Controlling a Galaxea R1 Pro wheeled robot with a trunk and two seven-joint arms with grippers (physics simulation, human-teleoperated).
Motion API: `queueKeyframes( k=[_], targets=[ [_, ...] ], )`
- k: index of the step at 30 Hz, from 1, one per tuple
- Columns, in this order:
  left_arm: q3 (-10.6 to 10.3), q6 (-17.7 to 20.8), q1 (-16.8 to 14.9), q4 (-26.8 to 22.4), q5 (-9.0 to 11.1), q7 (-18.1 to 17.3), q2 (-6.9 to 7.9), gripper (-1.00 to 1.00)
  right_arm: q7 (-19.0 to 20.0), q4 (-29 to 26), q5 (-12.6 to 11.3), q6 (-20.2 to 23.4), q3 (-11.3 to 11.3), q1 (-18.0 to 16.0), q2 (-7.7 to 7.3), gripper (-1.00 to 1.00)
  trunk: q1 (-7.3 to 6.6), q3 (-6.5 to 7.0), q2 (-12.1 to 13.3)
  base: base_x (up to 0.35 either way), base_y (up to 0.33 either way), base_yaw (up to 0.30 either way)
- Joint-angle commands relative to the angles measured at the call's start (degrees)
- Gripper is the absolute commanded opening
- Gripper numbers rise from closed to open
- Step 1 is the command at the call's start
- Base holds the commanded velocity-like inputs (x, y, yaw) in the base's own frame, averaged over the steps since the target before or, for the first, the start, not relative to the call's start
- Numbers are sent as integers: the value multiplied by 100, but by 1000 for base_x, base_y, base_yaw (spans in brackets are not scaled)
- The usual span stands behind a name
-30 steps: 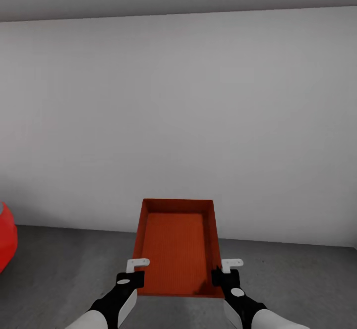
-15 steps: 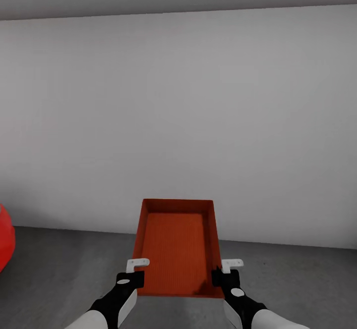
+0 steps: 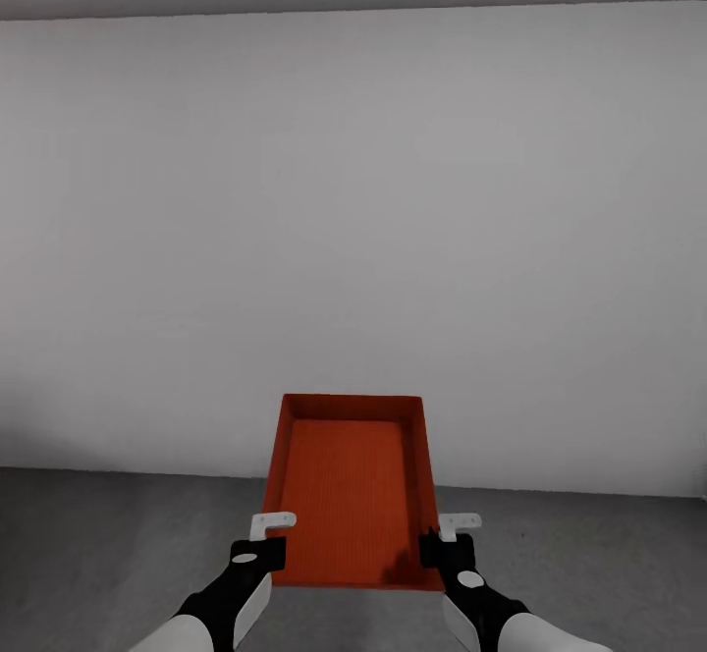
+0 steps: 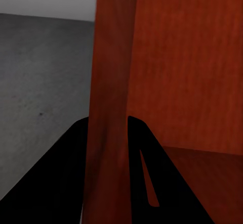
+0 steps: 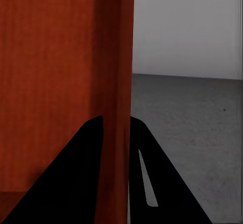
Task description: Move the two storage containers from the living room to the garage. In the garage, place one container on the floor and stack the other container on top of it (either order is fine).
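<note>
An orange-red bin point(image 3: 349, 490) is held out in front of the robot, above the dark grey concrete floor point(image 3: 108, 544) and facing a plain pale wall point(image 3: 353, 240) (the bin is lidless, its ribbed bottom showing). The left gripper point(image 3: 267, 544) pinches the bin's left wall near the close corner, one finger point(image 4: 66, 173) on each side of the wall. The right gripper point(image 3: 439, 546) pinches the right wall the same way, the wall pressed between its two dark fingers point(image 5: 76, 178).
</note>
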Motion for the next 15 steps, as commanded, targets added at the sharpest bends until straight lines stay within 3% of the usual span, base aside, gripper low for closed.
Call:
queueKeyframes(
  k=[1,6,15],
  targets=[
    [108,39,1,-34,-103,65,-3,-100,-51,15,-31,-6,-173,-1,13,-100,2,-2,-5,30,0,-228],
    [107,37,1,-42,-103,66,-10,-100,-50,15,-30,-6,-173,-2,13,-100,2,-2,-5,10,0,-97],
    [107,37,1,-43,-103,73,-11,-100,-56,15,-46,8,-173,-2,11,-100,2,-41,-5,1,0,0]
  ],
)
